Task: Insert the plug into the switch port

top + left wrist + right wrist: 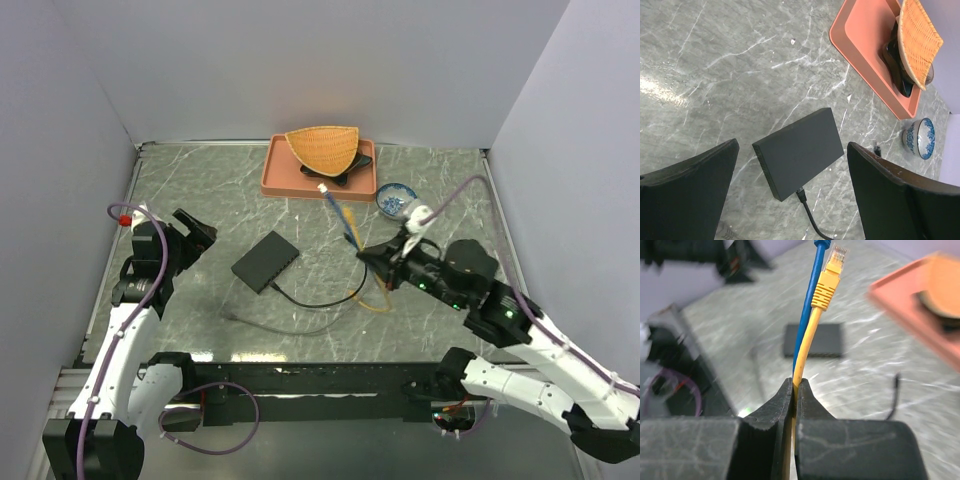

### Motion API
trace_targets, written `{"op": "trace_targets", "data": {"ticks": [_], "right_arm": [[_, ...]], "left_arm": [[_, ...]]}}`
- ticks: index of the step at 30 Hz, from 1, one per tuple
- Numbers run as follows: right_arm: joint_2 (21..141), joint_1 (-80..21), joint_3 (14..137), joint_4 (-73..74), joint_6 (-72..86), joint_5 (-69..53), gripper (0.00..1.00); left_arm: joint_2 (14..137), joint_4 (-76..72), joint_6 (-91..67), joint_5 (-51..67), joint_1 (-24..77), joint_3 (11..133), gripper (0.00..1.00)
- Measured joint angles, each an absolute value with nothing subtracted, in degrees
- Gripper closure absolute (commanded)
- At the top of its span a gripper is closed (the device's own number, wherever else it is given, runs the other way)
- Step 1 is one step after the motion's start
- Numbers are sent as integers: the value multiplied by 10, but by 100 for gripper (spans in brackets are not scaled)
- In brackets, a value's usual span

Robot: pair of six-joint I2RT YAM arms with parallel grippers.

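Observation:
The switch (266, 261) is a flat black box lying on the marbled table, with a black cable (807, 212) plugged into its near edge. My left gripper (190, 235) hovers to its left, open. In the left wrist view, the switch (800, 150) lies below and between the wide-apart fingers (695, 190). My right gripper (794, 385) is shut on a yellow cable (805, 350), with a blue cable (810, 300) pinched alongside. The yellow plug (832, 265) stands above the fingertips, with the switch (815, 340) beyond it. From above, the right gripper (368, 256) is right of the switch, and the yellow plug (347, 214) points away from me.
An orange tray (275, 178) at the back holds a wicker basket (322, 147) on a black dish. A blue-and-white bowl (396, 199) sits to its right. Loose black cable (320, 302) and yellow cable (375, 305) trail on the table near the switch. Walls enclose three sides.

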State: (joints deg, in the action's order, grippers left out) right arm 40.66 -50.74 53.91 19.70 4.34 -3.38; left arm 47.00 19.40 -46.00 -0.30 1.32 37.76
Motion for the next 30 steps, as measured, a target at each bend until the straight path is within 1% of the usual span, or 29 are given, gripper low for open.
{"op": "trace_targets", "data": {"ticks": [5,9,12,15,19,23,27,28,29,30], "right_arm": [[354,-507,568,219,43,68,100],[323,-507,574,218,34,126,100],[325,-507,574,213,25,150,100],[362,-507,575,211,10,156,100],[461,-507,558,207,1,147,100],[559,-507,493,201,8,111,100],[632,-507,441,213,26,76,99],[647,-507,439,219,31,69,93],[661,-507,439,221,35,63,82],[673,-507,440,221,38,60,60]], "left_arm": [[470,194,-460,-3,13,378,4],[470,194,-460,-3,13,378,4],[470,194,-460,-3,13,378,4],[471,193,-460,-1,13,378,4],[476,193,-459,1,13,378,4],[479,193,-459,2,13,378,4],[479,192,-459,2,13,378,4],[479,192,-458,2,13,378,4],[479,192,-458,2,13,378,4],[479,192,-458,2,13,378,4]]}}
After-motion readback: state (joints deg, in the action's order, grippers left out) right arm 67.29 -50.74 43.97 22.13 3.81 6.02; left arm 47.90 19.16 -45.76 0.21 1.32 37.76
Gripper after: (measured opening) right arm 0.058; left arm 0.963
